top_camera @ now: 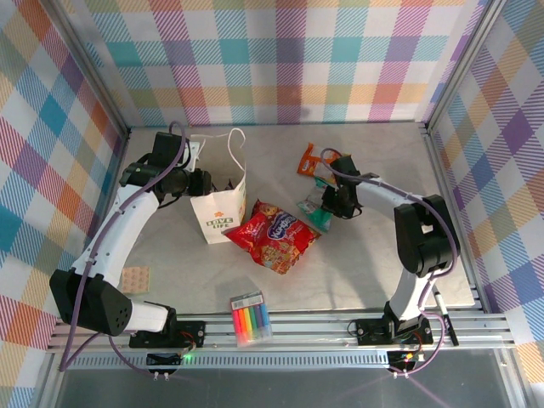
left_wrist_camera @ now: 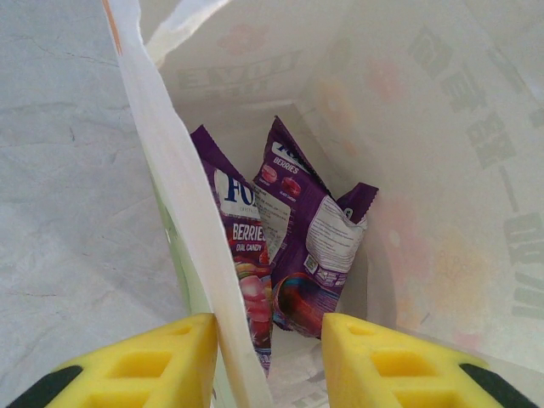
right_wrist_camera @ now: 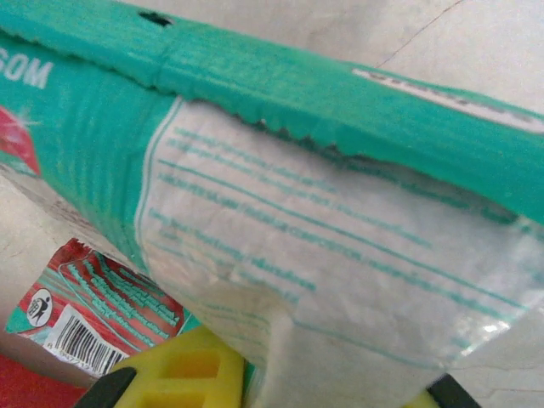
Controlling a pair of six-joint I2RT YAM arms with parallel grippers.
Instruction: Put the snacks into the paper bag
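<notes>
My right gripper (top_camera: 328,206) is clenched on the crinkled teal-and-white packet (right_wrist_camera: 340,212). The red packet (top_camera: 274,234) lies just to its left and the orange packet (top_camera: 308,159) beyond it. My left gripper (left_wrist_camera: 268,357) stands released astride the wall of the paper bag (left_wrist_camera: 183,212), with two purple packets (left_wrist_camera: 302,246) below it inside.

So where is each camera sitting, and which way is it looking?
Top external: high behind the arms, looking down at the table; both arms show, left gripper at the paper bag, right gripper at the teal packet.
Left wrist: on the left arm, looking down into the bag at two purple packets; its yellow fingers show.
Right wrist: on the right arm, close to the teal packet; a yellow finger shows.
Shared: top and left wrist both see the bag; top and right wrist, the teal packet.
</notes>
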